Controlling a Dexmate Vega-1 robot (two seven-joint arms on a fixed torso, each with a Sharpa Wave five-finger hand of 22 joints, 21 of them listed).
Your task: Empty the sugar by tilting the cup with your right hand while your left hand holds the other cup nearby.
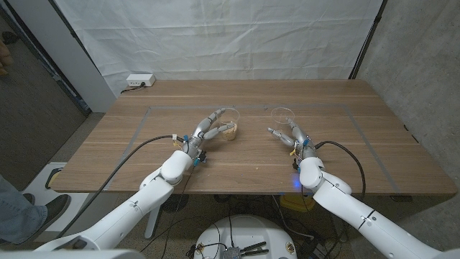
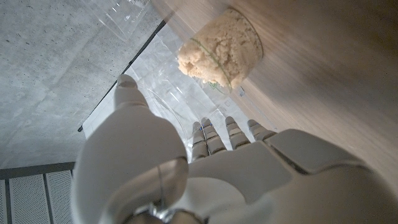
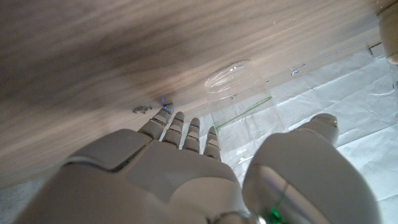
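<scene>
Wood table [image 1: 244, 155]: L hand [image 1: 209, 129] open toward sugar cup [image 1: 228, 128], R hand [image 1: 290, 135] grip unclear

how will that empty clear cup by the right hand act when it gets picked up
The empty cup looks thin, clear plastic, so it will likely flex or dent under a firm squeeze. With nothing inside it is probably very light and apt to tip or skid if the right hand bumps it. Its smooth wall may also be slippery.

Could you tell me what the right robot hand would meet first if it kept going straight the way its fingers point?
Most likely the empty clear cup: the right robot hand points at it, fingers near its base; contact is unclear.
</scene>
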